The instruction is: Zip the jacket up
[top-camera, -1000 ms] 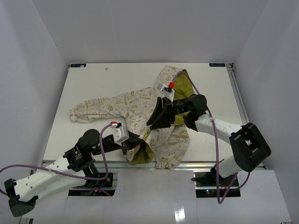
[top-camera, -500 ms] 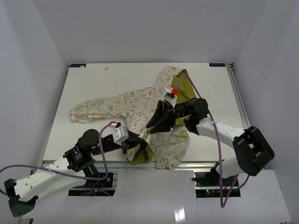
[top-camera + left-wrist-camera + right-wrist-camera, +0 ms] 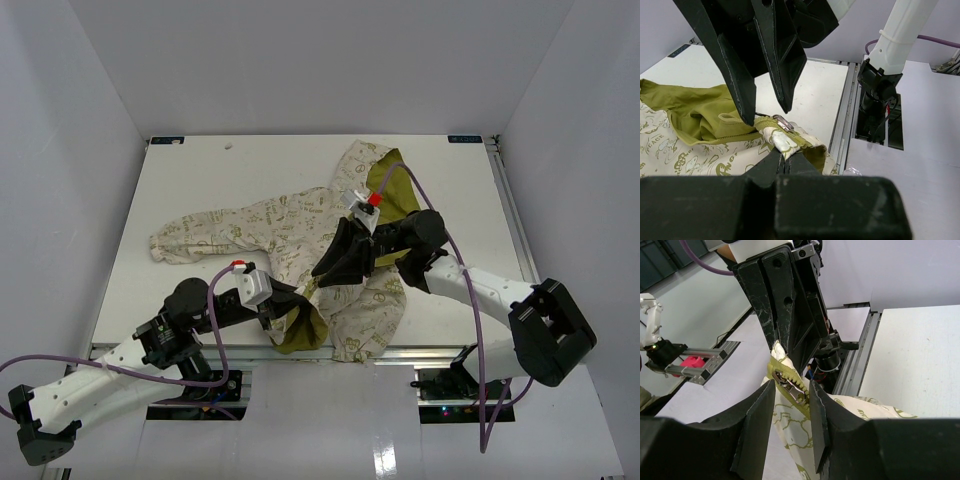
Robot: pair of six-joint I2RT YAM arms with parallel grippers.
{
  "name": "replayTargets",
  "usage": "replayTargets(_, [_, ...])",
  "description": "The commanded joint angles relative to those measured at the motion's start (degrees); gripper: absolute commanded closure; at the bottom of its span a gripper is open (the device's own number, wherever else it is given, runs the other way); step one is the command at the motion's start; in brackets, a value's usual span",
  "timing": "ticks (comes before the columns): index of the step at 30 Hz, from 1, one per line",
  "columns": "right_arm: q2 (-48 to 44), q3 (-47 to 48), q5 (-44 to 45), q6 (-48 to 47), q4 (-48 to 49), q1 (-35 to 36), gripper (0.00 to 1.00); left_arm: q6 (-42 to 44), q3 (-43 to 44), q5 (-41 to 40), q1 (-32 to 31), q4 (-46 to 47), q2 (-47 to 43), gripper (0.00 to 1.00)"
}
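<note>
The jacket (image 3: 280, 225) lies spread on the white table, cream with a green print, its olive lining showing at the hood and the near hem. My left gripper (image 3: 298, 302) is shut on the hem corner (image 3: 786, 142) at the zipper's lower end and holds it up. My right gripper (image 3: 326, 270) points roughly level at the same spot from the right side. Its jaws stand open on either side of the metal zipper slider (image 3: 792, 388), with a small gap on each side. In the left wrist view the slider (image 3: 782, 122) sits just below the right gripper (image 3: 767, 114).
The hem hangs close to the table's near edge, by the metal rail (image 3: 842, 125). The right arm's base (image 3: 880, 95) stands just beyond that rail. White walls enclose the table (image 3: 200, 180) on three sides. One sleeve (image 3: 180, 240) stretches to the left.
The right gripper's jaws have narrowed a little around the zipper slider, and the right arm's elbow has swung slightly right. The left gripper keeps the hem where it was.
</note>
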Motion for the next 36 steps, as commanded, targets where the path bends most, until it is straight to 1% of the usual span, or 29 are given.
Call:
replayTargets(1, [-2.57, -0.04, 1.74, -3.63, -3.93, 0.36, 0.6, 0.51, 1.76, -0.01, -0.23, 2.13, -1.17, 1.0])
replayTargets(5, [-2.66, 0.14, 2.15, -4.43, -5.78, 0.59, 0.6, 0.51, 1.67, -0.08, -0.23, 2.13, -1.2, 1.0])
replayTargets(8, [-2.76, 0.55, 3.02, -6.38, -9.28, 0.71, 0.6, 0.61, 1.67, -0.27, -0.23, 2.2, -1.08, 1.0])
replayTargets(13, [-3.5, 0.32, 3.82, -6.98, -9.67, 0.8, 0.61, 0.77, 1.59, -0.76, -0.23, 1.8, -1.17, 1.0])
replayTargets(21, [-4.64, 0.58, 4.15, -6.9, -10.03, 0.87, 0.68, 0.88, 1.51, -0.89, -0.23, 1.69, -0.88, 1.0])
replayTargets(25, [-4.95, 0.79, 4.21, -7.06, -10.37, 0.84, 0.76, 0.95, 1.58, -1.19, -0.23, 1.6, -0.3, 1.0])
replayTargets(27, [-5.02, 0.84, 4.13, -7.06, -10.37, 0.89, 0.78, 0.95, 1.58, -1.31, -0.23, 1.6, -0.15, 1.0])
replayTargets(34, [-5.41, 0.54, 3.48, -6.28, -9.14, 1.18, 0.81, 0.97, 1.78, -2.05, -0.23, 1.6, 0.16, 1.0])
replayTargets(36, [-5.61, 0.6, 3.28, -6.27, -9.0, 1.24, 0.84, 1.04, 1.85, -2.12, -0.23, 1.6, 0.29, 1.0])
